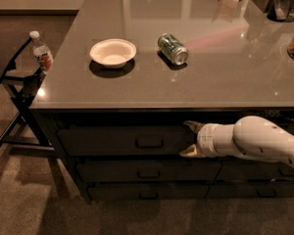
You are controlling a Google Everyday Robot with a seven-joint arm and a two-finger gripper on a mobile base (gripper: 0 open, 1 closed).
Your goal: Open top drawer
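Observation:
The top drawer [108,140] is a dark grey front just under the counter edge, shut, with a small black loop handle [149,143] at its centre. My gripper [185,139] is on a white arm that comes in from the right, level with this drawer. It sits a little to the right of the handle and does not touch it. Its fingers [191,126] are spread apart, one above and one below, pointing left along the drawer front, with nothing between them.
Two shallower drawers [147,173] lie below. On the grey countertop [210,72] are a white bowl [113,52] and a green can [173,48] on its side. A water bottle [40,52] stands on a black chair [17,82] at the left.

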